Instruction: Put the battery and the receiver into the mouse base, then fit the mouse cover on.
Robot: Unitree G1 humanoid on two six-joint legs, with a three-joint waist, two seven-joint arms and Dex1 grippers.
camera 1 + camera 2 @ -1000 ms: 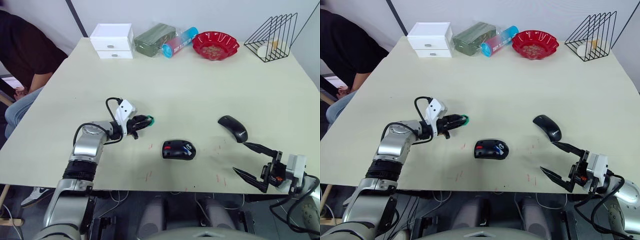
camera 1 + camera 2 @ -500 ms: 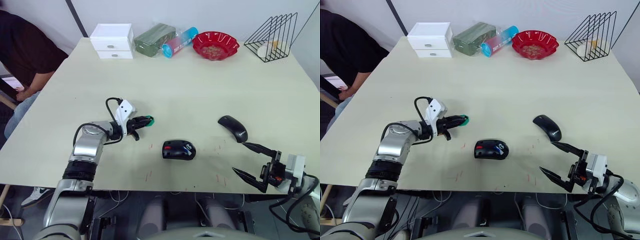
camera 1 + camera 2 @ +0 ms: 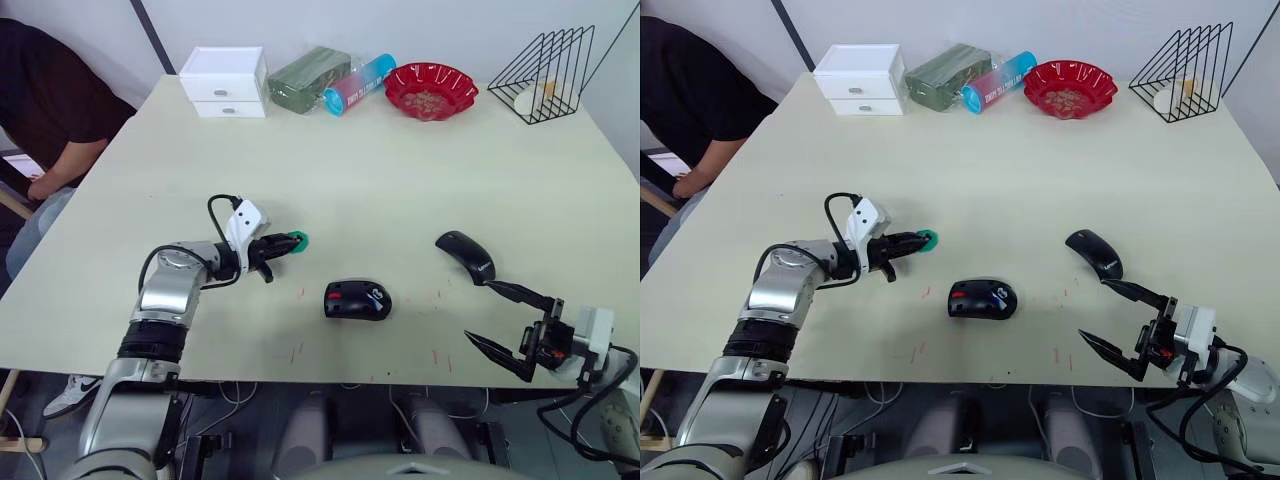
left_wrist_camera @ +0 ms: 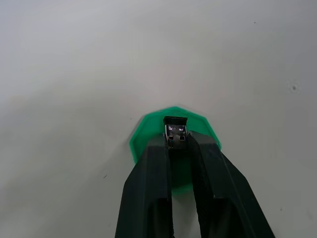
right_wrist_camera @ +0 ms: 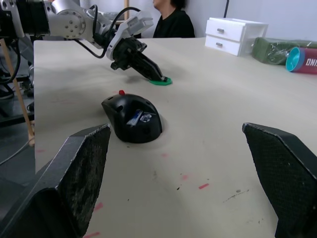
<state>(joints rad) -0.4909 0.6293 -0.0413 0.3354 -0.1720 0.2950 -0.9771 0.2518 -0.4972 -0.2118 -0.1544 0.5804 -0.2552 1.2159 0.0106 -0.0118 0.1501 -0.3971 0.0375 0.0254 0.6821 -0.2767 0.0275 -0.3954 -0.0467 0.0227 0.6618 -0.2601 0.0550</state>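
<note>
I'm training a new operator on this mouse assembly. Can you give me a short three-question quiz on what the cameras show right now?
1. True or false: the left gripper is shut on the receiver over the green dish.
2. Where is the mouse cover?
A. fitted on the mouse base
B. lying on the table apart from the base, on the robot's right
C. held in the right gripper
3. Fill in: the right gripper's fingers are ____ and hold nothing.

Key: 1 true; 2 B; 3 open.
</note>
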